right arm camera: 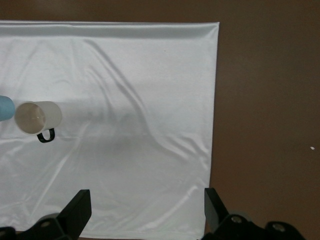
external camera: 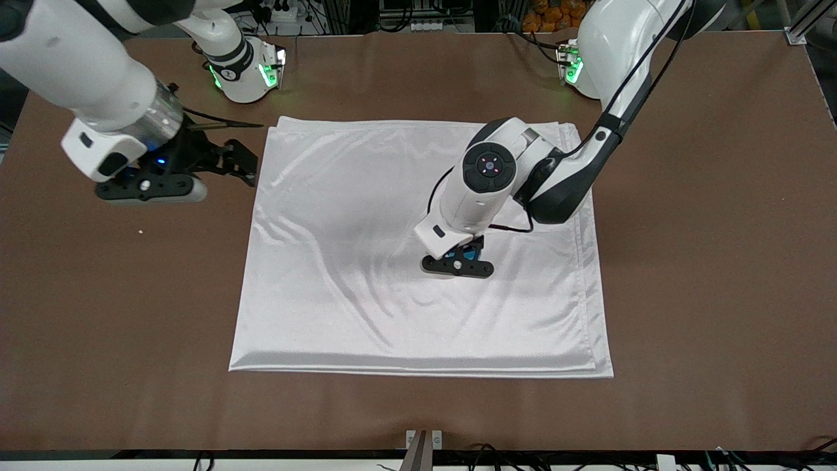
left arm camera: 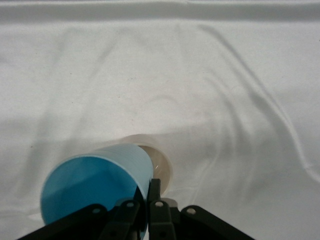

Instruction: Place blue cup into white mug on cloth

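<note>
The white cloth (external camera: 366, 261) lies spread on the brown table. My left gripper (external camera: 467, 252) is well above the cloth toward the left arm's end, shut on the wall of the blue cup (left arm camera: 95, 185), one finger inside and one outside. The cup is tilted, its bright blue inside facing the wrist camera. Only a sliver of the cup (external camera: 454, 253) shows under the hand in the front view. The white mug (left arm camera: 161, 161) stands on the cloth below the cup's base. The right wrist view shows the mug (right arm camera: 37, 117) with its dark handle, and the cup (right arm camera: 5, 107) next to it. My right gripper (external camera: 239, 162) is open and moving over the table beside the cloth.
The brown table (external camera: 706, 261) surrounds the cloth. The cloth's edge toward the right arm (right arm camera: 214, 100) lies under my right gripper (right arm camera: 145, 210). The arm bases (external camera: 245, 72) stand along the table's edge farthest from the front camera.
</note>
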